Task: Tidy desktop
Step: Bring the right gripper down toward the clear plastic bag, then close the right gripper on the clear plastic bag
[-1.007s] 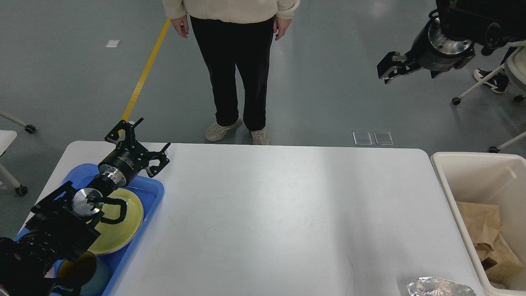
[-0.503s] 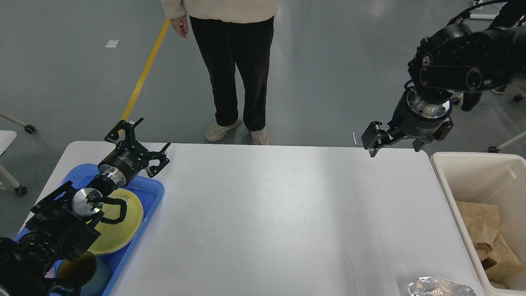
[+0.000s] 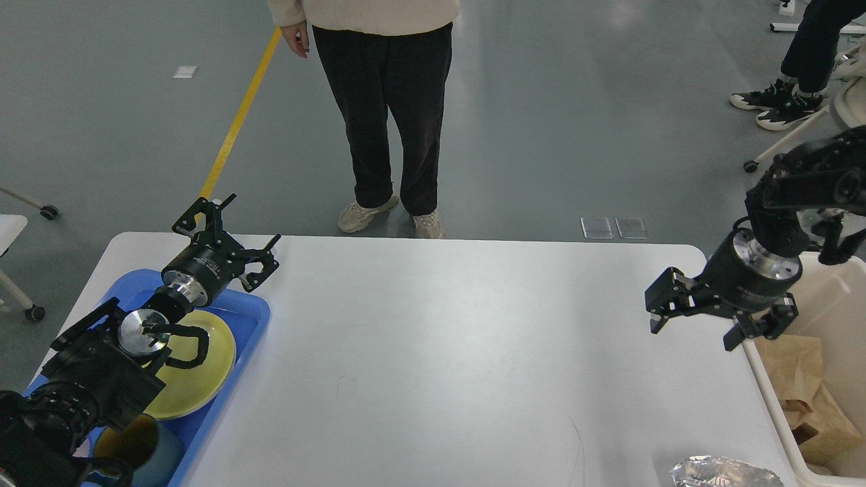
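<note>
Your right gripper (image 3: 690, 325) has swung down from high over the floor and now hangs low over the right end of the desktop (image 3: 433, 352), jaws spread wide and holding nothing. Just behind its wrist sits the cream bin (image 3: 832, 291), brown paper (image 3: 788, 365) already in it, which suggests rubbish goes there. Below and toward you from that gripper, at the table's near edge, lies a crumpled foil piece (image 3: 724, 471), likely your next pickup; you would need to drop and draw the hand back to reach it. Your left gripper (image 3: 226, 237) points away from you with fingers apart and empty, just past the far end of the blue tray (image 3: 254, 311), where the yellow plate (image 3: 203, 372) and a cup (image 3: 135, 446) are parked.
</note>
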Tool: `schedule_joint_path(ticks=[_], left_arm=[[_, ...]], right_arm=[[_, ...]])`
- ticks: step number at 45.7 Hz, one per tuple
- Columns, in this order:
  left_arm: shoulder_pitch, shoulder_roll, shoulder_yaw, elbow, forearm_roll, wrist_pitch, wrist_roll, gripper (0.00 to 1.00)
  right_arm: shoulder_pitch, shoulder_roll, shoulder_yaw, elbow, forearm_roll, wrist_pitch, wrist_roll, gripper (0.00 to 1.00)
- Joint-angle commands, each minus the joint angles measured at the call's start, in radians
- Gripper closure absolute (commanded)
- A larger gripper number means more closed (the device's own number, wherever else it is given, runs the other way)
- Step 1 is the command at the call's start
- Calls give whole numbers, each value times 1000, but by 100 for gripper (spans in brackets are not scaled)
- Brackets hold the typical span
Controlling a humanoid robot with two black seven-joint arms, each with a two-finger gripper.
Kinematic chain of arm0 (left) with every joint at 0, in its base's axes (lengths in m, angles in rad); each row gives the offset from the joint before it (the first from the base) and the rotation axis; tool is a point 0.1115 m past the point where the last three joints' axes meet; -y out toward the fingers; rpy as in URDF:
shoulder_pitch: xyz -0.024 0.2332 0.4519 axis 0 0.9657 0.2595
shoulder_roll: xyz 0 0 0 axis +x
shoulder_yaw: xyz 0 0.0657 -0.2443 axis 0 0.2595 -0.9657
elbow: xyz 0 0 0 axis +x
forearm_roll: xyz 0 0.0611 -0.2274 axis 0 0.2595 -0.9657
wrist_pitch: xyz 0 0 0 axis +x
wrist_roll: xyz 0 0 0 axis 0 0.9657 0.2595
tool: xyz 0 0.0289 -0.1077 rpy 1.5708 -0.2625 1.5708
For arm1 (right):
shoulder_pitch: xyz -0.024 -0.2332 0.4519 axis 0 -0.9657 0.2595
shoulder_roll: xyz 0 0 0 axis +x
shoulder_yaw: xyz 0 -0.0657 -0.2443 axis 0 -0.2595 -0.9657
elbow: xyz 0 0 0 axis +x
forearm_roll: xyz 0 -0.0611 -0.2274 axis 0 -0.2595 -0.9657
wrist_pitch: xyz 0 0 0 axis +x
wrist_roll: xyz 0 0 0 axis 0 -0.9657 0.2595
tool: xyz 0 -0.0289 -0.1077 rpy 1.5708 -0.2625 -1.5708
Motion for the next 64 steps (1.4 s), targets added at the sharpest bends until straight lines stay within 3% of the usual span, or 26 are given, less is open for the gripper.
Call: schedule_joint_path(ticks=[1, 27, 64], left_arm=[[0, 0, 0, 0, 0, 0, -1, 4], [0, 0, 0, 0, 0, 0, 0, 4], [0, 0, 0, 0, 0, 0, 0, 4]], right_arm=[[-50, -60, -6, 5, 0, -1, 2, 0], [-235, -304, -12, -1, 31, -16, 3, 0], [-677, -345, 279, -243, 77, -36, 6, 0]])
